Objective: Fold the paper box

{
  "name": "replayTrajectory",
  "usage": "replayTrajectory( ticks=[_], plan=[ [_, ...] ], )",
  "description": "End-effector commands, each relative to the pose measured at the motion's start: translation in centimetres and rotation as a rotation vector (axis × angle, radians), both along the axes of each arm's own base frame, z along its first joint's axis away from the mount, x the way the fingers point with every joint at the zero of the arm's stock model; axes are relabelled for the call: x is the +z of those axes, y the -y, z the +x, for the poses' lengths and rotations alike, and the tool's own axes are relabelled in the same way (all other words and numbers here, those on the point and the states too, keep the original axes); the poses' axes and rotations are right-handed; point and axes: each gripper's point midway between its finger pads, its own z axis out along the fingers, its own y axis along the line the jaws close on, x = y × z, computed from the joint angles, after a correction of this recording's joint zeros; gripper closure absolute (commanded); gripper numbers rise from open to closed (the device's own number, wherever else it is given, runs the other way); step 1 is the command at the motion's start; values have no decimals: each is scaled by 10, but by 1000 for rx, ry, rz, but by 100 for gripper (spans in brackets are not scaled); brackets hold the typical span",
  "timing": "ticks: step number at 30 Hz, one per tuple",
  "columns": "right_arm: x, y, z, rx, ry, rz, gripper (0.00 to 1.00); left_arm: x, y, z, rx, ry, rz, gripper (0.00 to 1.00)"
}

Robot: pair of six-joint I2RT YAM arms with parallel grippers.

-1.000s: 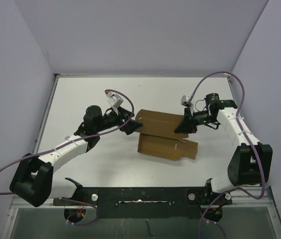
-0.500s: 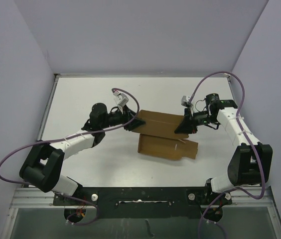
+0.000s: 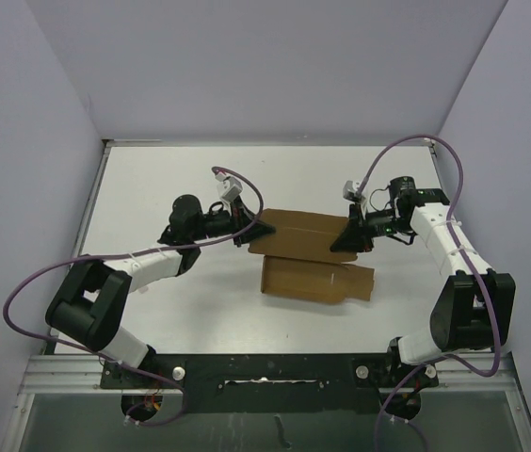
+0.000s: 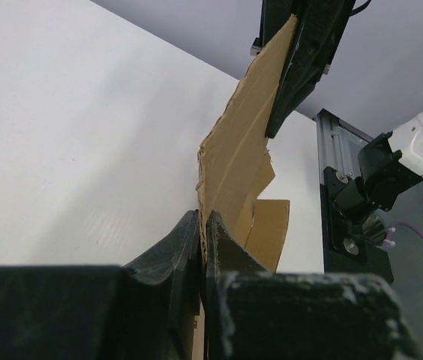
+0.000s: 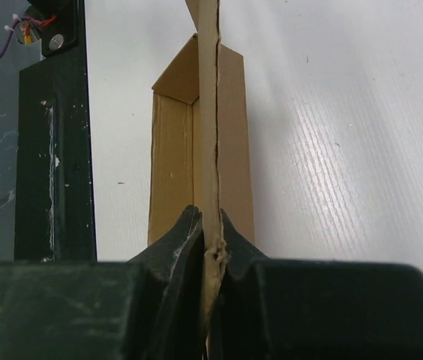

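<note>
The left jaws are pressed together on the 9 o'clock end of the paper box (image 3: 308,252), and the right jaws pinch its 3 o'clock end. Both grips fall on the same upper panel, which is lifted off the table (image 3: 152,179) between them.

The box sits near the middle of the table. From above, its brown cardboard shows as two strips: the held panel toward 12 o'clock and the open box body toward 6 o'clock, its walls standing up, with a short flap at its 3 o'clock end.

In the left wrist view the cardboard (image 4: 238,150) rises edge-on from between the closed jaws and runs to the dark fingers of the other arm at 12 o'clock; its near edge looks ragged. In the right wrist view the sheet (image 5: 210,112) stands as a thin vertical line clamped tight, and beside it, toward 9 o'clock, the box body stands open on the white surface.

The left arm (image 3: 143,268) reaches in from 8 o'clock, the right arm (image 3: 444,240) from 4 o'clock — each trailing a purple cable (image 3: 407,146).
</note>
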Motion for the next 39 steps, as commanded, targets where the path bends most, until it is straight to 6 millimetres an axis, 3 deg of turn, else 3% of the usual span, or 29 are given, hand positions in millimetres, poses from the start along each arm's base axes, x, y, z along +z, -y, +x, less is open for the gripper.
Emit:
replayTrajectory(
  ticks=[1, 5, 11, 12, 17, 21, 26, 31, 35, 39],
  plan=[
    [15, -4, 9, -4, 37, 38, 99, 27, 2, 9, -4, 110, -69, 100],
    [13, 0, 15, -33, 33, 24, 88, 26, -2, 11, 37, 128, -70, 100],
    [18, 18, 26, -120, 46, 25, 50, 15, -20, 22, 156, 98, -70, 100],
    [21, 25, 29, -151, 58, 31, 40, 13, -23, 23, 172, 96, -73, 100],
    [20, 58, 50, -343, 102, 3, 34, 3, -37, 26, 244, 53, -88, 100],
    [-1, 73, 68, -463, 105, -53, 38, -5, -41, 24, 256, 36, -89, 100],
    [-27, 72, 77, -506, 26, -55, 70, -11, -47, 24, 302, 39, -97, 100],
    [-50, 57, 80, -471, -44, -67, 74, -11, -48, 20, 294, 93, -131, 100],
    [-71, 57, 95, -502, -17, -162, 96, -7, -48, 18, 255, 113, -193, 100],
    [-76, 58, 102, -536, 9, -196, 100, -8, -45, 20, 235, 70, -224, 100]
  ],
)
